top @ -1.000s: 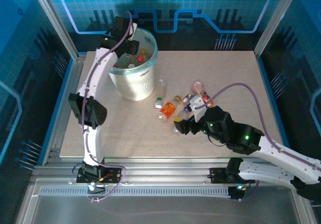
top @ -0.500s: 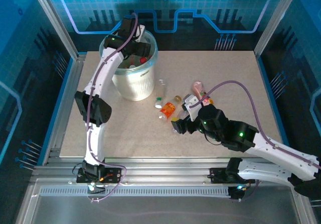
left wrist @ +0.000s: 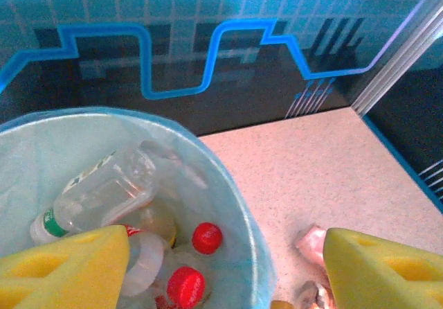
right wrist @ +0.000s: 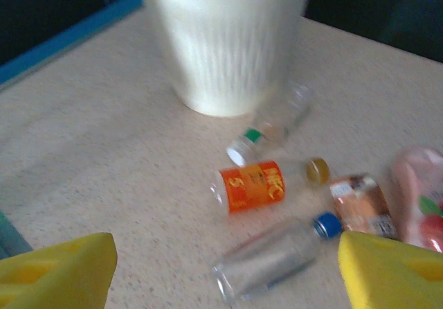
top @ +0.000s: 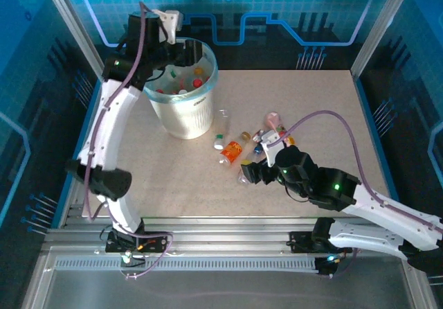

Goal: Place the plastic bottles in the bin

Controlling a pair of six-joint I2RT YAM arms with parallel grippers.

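Left arm swung back-left off bin (top: 187,118) since half a second ago. Left pincer (left wrist: 225,253) released and empty, above rim. Reads as drop done: several bottles inside, red caps (left wrist: 207,237) showing. Right pincer (right wrist: 225,271) barely shifted, spread wide, well above clear blue-capped bottle (right wrist: 273,257) lying on tabletop (right wrist: 104,149) — not gripped. Orange-labelled bottle (right wrist: 252,184) just behind it. Loose cluster of bottles lies right of bin — task unfinished.

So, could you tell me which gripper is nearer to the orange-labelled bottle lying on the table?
Right. The right gripper hovers just on the near side of the orange-labelled bottle, jaws open; the left gripper is far off, over the bin at the back left.
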